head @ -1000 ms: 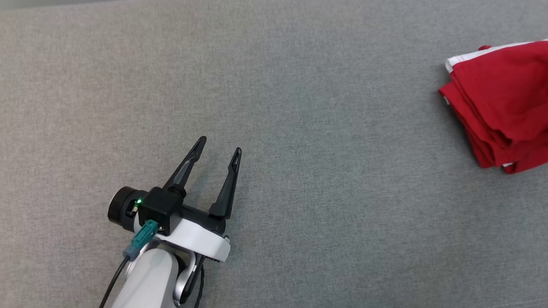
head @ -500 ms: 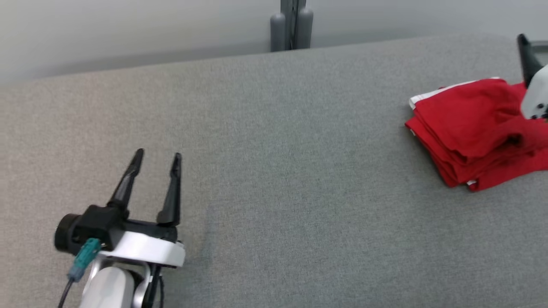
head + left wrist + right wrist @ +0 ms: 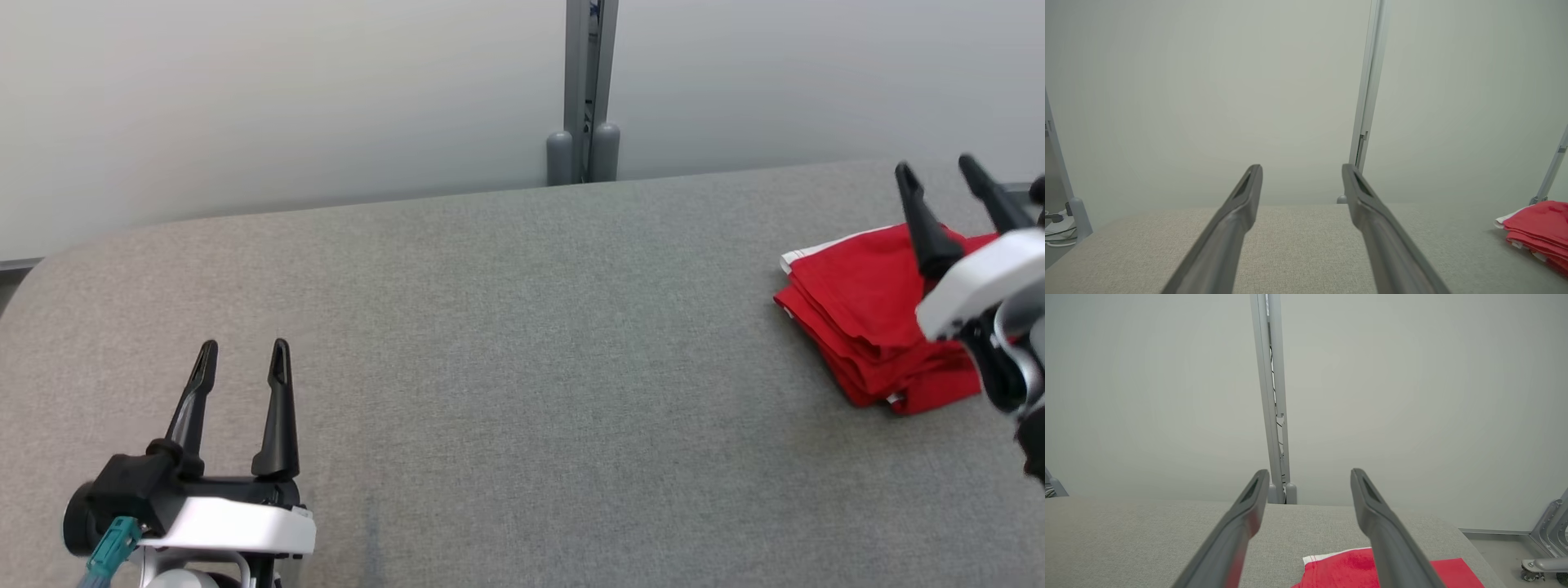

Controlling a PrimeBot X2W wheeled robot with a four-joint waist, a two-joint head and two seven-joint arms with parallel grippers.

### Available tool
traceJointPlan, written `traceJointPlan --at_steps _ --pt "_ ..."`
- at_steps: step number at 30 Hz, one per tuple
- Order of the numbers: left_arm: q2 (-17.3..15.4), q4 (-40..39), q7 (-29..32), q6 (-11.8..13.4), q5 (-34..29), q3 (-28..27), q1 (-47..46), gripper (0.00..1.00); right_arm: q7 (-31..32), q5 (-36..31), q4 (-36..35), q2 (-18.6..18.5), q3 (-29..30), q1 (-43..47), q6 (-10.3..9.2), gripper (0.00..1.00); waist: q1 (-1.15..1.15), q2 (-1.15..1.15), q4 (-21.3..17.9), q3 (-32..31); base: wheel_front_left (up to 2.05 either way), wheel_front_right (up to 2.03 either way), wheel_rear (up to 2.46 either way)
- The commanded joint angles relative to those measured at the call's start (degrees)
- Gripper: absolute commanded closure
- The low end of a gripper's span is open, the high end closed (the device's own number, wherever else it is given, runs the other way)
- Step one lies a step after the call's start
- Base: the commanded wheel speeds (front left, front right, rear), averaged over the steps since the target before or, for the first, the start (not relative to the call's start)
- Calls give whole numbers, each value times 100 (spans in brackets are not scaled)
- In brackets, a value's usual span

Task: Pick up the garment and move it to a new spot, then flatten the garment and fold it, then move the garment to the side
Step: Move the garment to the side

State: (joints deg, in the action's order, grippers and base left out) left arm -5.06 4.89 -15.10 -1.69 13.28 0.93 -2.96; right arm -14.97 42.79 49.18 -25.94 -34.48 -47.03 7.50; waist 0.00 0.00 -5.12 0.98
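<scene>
Left claw [image 3: 244,346] nearest, lower left, fingers spread, empty, above grey fabric tabletop [image 3: 522,367]. Right claw [image 3: 936,164] at far right, fingers spread, empty, above folded red garment [image 3: 849,318]. Garment lay at tabletop's right end. Grey post [image 3: 584,82] stood beyond far edge, against pale wall [image 3: 245,98].

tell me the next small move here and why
Probably draw the right tool back to rest: the red garment already lies folded at the grey surface's right side, and this tool and the left tool stand open, holding nothing.
</scene>
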Motion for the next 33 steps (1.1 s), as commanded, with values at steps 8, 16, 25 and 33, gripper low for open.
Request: traceJointPlan --at_steps 8,16,25,33 --pt "107 154 -4 56 335 -63 277 0 -25 -1207 -1885 549 1765 2233 1 0 0 0 171 -158 0 0 0" --pt "176 93 -1 44 281 -55 549 0 -26 -2120 -2959 1286 2694 3712 1 0 0 0 289 -186 0 0 0" --pt "199 395 -1 101 62 -73 544 0 -26 -2450 -3412 1616 2995 4277 1 0 0 0 397 -200 0 0 0" --pt "203 636 -2 36 3 -28 461 0 -27 -2553 -3624 1727 3018 4331 1 0 0 0 411 -205 0 0 0"
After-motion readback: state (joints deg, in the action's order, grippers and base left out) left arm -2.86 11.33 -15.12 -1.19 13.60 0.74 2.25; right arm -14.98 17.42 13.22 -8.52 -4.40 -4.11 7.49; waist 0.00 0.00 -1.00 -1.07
